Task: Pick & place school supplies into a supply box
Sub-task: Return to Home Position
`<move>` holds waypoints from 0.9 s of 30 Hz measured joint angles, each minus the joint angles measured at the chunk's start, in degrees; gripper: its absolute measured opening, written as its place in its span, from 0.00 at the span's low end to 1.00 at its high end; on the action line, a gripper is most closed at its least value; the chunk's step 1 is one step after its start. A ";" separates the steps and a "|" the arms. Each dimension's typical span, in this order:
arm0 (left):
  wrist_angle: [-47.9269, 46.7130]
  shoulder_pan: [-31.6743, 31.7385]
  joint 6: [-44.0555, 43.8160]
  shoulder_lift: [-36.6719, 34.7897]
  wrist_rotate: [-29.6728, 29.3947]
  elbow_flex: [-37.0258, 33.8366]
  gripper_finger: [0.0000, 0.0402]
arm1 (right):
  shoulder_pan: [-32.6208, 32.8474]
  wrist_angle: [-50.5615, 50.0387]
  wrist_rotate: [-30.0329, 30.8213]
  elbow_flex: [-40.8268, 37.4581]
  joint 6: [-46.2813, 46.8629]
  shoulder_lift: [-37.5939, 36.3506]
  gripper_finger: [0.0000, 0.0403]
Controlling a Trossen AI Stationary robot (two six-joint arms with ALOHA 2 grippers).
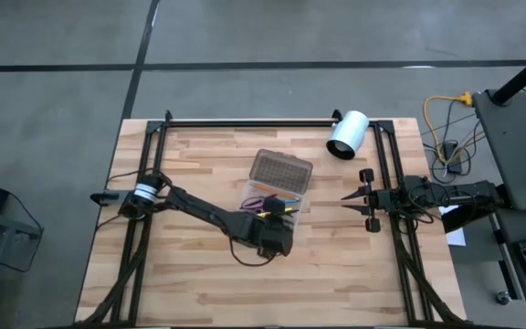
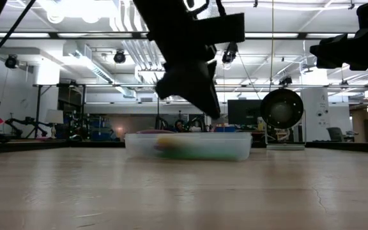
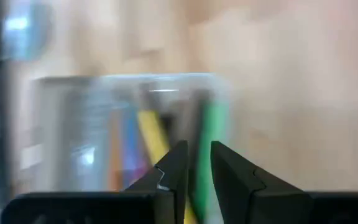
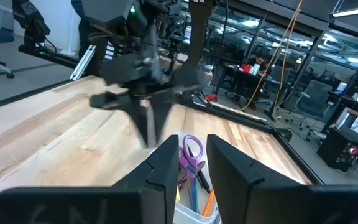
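Clear box [image 2: 235,150] (pens [image 3: 148,127], scissors [image 4: 192,152] inside) sits mid-worktop [image 1: 199,274]; left gripper [image 1: 284,210] hangs just above one end, fingers almost together, empty. Right gripper [image 1: 347,196] waits aside, closed.

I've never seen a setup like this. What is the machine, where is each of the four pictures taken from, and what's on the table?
It is a robot with two dark arms working at a wooden table. One picture looks straight down, one looks level across the tabletop, and two come from cameras on the arms' wrists. The left gripper hovers by the supply box, a little above it. The box is a clear case with its grey lid folded open. Inside lie school supplies, among them purple scissors, a green pen and a yellow pen. The right gripper waits at the table's right side, pointing towards the box. A white cylinder lies near a corner on that side. Neither gripper visibly holds anything.
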 joint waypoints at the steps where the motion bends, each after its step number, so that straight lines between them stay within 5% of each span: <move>1: 0.32 0.18 1.02 -0.28 3.41 -0.54 0.13 | 0.00 -0.01 -0.02 0.00 -0.01 0.00 0.18; 12: 19.94 1.91 6.81 -11.92 13.22 -17.11 0.13 | 0.00 0.00 0.00 0.00 -0.01 0.02 0.19; 20: 41.14 8.10 5.52 -29.93 31.33 -40.57 0.13 | 0.00 0.00 0.00 0.00 -0.02 0.02 0.20; 27: 58.02 9.67 3.32 -44.17 32.17 -60.53 0.13 | 0.00 0.00 0.00 0.00 -0.02 0.02 0.17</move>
